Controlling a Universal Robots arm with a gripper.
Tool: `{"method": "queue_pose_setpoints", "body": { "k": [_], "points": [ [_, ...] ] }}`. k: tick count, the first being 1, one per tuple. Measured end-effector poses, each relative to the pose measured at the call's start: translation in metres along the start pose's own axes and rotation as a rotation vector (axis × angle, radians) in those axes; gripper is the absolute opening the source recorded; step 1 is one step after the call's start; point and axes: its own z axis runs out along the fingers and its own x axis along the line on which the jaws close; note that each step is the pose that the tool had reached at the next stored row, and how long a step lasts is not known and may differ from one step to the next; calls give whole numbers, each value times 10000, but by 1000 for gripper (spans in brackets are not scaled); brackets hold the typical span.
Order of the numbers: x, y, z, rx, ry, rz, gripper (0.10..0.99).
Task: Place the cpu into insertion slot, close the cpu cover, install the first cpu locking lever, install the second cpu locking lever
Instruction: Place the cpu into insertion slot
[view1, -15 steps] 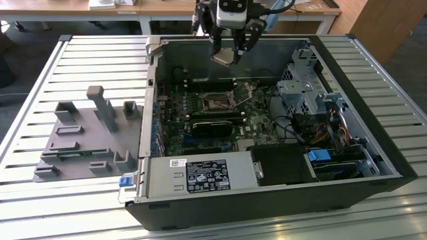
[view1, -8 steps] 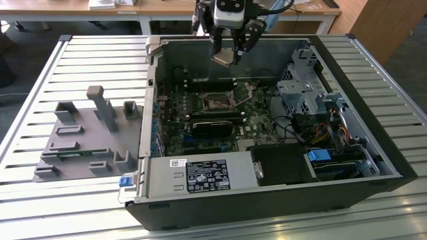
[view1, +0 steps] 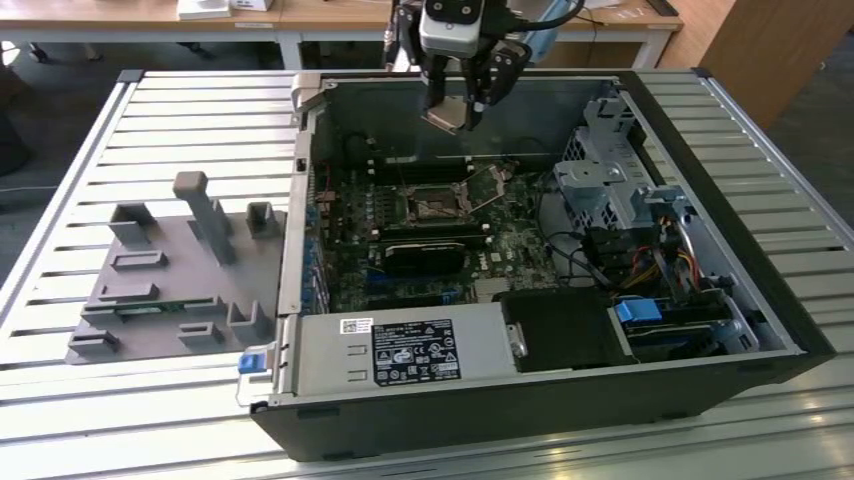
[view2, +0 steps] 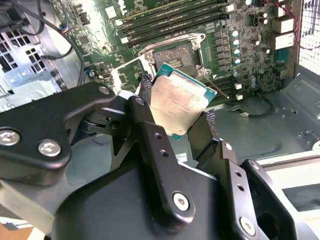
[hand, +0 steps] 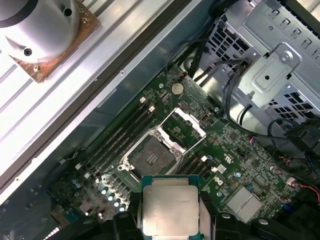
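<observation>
The hand (view1: 457, 112) was clenched on the cpu (view2: 177, 102), pinching 2 opposite edges and holding it tilted in the air over the far side of the open computer case (view1: 534, 412). Below, the socket (hand: 150, 156) lay bare, with the cpu cover (hand: 189, 122) open beside it.

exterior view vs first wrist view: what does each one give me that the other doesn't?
Exterior view adds the grey fixture tray at its left and the labelled power supply. First wrist view adds the coin cell and a round metal post on the slats. Both: the gripper shut on the cpu, above the open socket.
</observation>
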Motion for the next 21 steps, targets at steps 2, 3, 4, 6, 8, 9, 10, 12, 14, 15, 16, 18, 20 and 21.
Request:
{"method": "queue_pose_setpoints", "body": {
  "k": [2,3,4,6,8,9,10,12,14,15,16,18,20,21],
  "points": [
    [0,0,1,5,-15,181,537],
    [0,0,1,6,-22,264,537],
    [0,0,1,9,-29,349,537],
    [0,0,2,12,-42,529,537],
    [0,0,3,16,-55,707,537],
    [0,0,3,18,-62,797,537],
    [0,0,3,20,-69,883,537],
    [0,0,4,25,-83,1054,537],
    [0,0,5,29,-97,1224,537],
    [0,0,6,31,-104,1309,537],
    [0,0,6,33,-111,1398,537],
    [0,0,7,38,-126,1559,537],
    [0,-1,8,42,-139,1732,537],
    [0,-1,8,44,-146,1820,537]
  ]
}}
